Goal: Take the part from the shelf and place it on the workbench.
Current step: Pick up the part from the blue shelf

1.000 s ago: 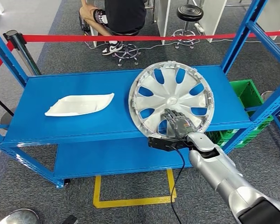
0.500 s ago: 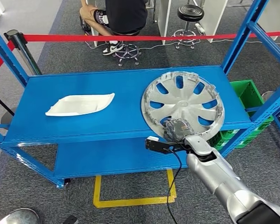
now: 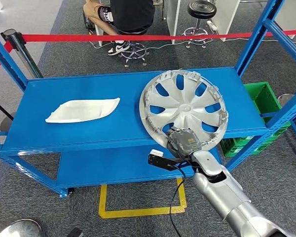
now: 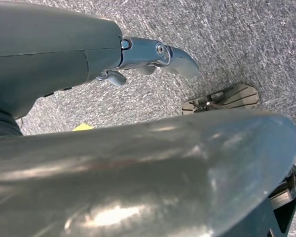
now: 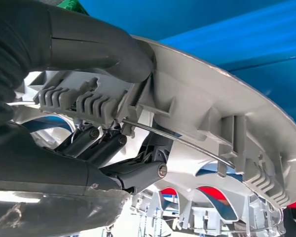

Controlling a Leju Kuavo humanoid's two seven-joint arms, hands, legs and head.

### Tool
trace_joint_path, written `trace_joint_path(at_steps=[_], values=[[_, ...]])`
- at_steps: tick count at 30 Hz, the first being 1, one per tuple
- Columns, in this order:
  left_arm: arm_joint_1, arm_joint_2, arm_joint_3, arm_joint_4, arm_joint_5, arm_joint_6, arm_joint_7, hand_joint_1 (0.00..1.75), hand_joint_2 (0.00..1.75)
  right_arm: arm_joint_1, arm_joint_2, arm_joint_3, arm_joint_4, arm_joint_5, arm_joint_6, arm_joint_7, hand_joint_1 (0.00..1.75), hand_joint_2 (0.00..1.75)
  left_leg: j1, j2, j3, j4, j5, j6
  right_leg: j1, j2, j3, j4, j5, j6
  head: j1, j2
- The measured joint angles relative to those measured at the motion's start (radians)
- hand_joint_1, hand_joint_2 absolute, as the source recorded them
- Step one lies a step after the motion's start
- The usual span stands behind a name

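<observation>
Right hand (image 3: 183, 140) pinching near rim of hubcap (image 3: 183, 109), tilted up off blue shelf (image 3: 83, 94). I judge pickup half done; carry to table left. Left hand (image 4: 159, 54) hanging, fingers apart, holding nothing.

Head camera looks down on the shelf (image 3: 83, 128); right wrist camera shares its hubcap (image 3: 183, 108) close-up; left wrist camera faces floor.

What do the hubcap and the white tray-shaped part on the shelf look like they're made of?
The hubcap looks like moulded plastic with a silver painted face: its back has grey ribbed clips and a wire ring. The white part seems to be thin, matte moulded plastic, though that is less certain. The right hand grips the hubcap's rim.
</observation>
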State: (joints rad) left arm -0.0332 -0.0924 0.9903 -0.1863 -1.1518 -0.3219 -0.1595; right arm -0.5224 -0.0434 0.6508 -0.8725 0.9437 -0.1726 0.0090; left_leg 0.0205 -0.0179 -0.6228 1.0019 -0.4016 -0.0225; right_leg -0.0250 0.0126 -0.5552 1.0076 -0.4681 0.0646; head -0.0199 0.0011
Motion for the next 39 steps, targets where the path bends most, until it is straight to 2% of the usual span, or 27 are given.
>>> trace_joint_path(at_steps=[15, 19, 23, 32, 39], values=[[0.000, -0.001, 0.000, 0.000, -0.009, 0.001, 0.000, 0.00, 0.00, 0.050, 0.000, -0.066, -0.078, -0.099, -0.029, -0.085, 1.75, 1.75, 0.000, 0.000, -0.001, 0.000, 0.000, 0.000, 0.000, 0.000, -0.001, 0.000, 0.000, 0.000, 0.000, 0.000], [0.000, -0.001, 0.000, 0.000, -0.017, -0.005, -0.008, 0.00, 0.00, 0.066, 0.000, -0.092, -0.099, -0.220, 0.015, -0.159, 1.75, 1.75, 0.000, 0.000, -0.001, 0.000, 0.000, 0.000, 0.000, 0.000, -0.001, 0.000, -0.001, 0.000, 0.000, 0.000], [0.000, 0.003, 0.000, 0.000, -0.030, -0.027, -0.057, 0.00, 1.75, 0.104, -0.002, -0.137, -0.143, -0.421, 0.110, -0.255, 1.75, 1.75, 0.000, 0.000, -0.001, 0.000, 0.000, 0.000, 0.000, -0.001, -0.001, 0.000, -0.001, 0.000, 0.000, 0.000], [0.001, 0.016, -0.013, 0.000, -0.063, -0.043, -0.079, 0.00, 1.75, 0.167, -0.013, -0.223, -0.273, -0.851, 0.375, -0.361, 1.75, 1.75, 0.000, 0.000, 0.001, 0.000, -0.002, -0.001, 0.000, 0.000, -0.004, 0.000, -0.002, 0.000, 0.000, 0.000], [0.000, 0.018, -0.013, 0.000, -0.044, -0.069, -0.068, 0.00, 1.75, 0.197, -0.021, -0.264, -0.344, -1.090, 0.498, -0.374, 1.75, 1.75, 0.001, 0.000, 0.006, 0.000, -0.004, -0.003, 0.001, 0.001, -0.003, 0.000, -0.004, -0.002, 0.000, 0.000]])
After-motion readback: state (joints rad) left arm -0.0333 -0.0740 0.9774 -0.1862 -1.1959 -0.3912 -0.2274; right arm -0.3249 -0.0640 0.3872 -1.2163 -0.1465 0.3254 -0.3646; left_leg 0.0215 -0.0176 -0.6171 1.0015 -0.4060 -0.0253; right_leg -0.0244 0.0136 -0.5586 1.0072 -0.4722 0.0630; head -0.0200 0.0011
